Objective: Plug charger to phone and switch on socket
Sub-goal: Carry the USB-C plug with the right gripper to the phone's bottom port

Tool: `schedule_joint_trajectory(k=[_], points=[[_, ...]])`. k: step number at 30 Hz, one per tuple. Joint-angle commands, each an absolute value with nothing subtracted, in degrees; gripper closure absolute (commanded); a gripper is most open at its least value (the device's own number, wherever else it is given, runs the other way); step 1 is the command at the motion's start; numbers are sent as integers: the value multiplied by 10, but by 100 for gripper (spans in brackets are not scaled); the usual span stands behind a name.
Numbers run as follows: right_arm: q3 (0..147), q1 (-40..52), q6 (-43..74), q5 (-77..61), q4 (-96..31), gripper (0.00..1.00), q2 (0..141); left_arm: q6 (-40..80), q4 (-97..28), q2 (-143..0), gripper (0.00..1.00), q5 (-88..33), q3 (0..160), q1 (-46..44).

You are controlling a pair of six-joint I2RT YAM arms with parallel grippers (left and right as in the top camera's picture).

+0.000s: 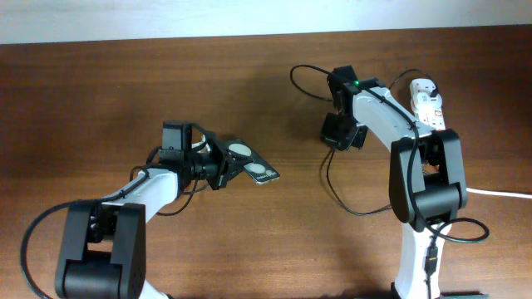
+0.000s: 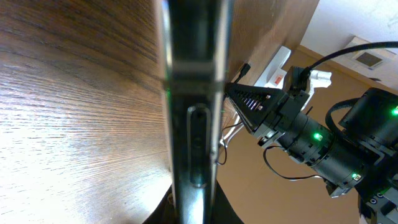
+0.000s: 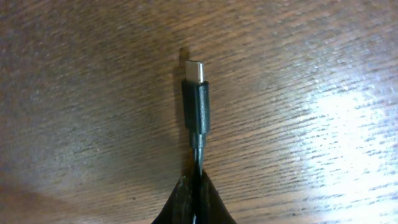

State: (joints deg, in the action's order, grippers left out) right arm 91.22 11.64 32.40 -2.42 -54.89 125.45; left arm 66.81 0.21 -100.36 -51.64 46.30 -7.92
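Left gripper [image 1: 224, 166]: jaws closed on one long edge of the phone [image 1: 253, 164]. The phone lies crosswise to the fingers, glossy face up, with two white spots showing. From the left wrist we see the phone [image 2: 194, 112] edge-on and blurred, filling the middle of the view. An oblong mark sits in that edge; we cannot tell whether it is a port or a button. Nor can we tell whether the phone's far end touches the table [image 1: 125, 91].

Right gripper [image 3: 196, 193]: fingers pinched on the charger [image 3: 196, 109] just behind its black connector body. The metal tip [image 3: 194, 70] stands clear ahead of the fingers, with bare wood beyond it. Behind the gripper the cable loops away beside the arm.

Further out, we note that the two grippers are apart, the right one pointing straight down, with the tip end turned toward the back of the table.

Socket [image 1: 427, 101]: behind the right gripper, close beside its arm, lying on the table, white with red markings. We cannot read its switch position.
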Motion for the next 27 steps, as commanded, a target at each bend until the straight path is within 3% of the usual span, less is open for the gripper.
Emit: schedule_joint_trajectory(k=[1,7,14,16,20,23,27], points=[[881,119,203,-99,-548,96,1324,656,5,-1002,100,-528,471,-79],[942,119,119,-134,-632,96,1162,631,20,-1002,100,-559,471,-79],[931,120,59,-228,-780,96,862,610,317,-1002,100,-744,471,-78],[890,125,59,-244,-812,96,802,638,341,-1002,100,-748,472,-78],[753,176,70,-267,-761,96,715,681,372,-1002,100,-755,472,-79],[656,224,100,-331,-688,96,674,684,463,-1002,100,-780,472,-82],[605,300,171,-354,-570,96,673,705,526,-1002,100,-778,472,-99]])
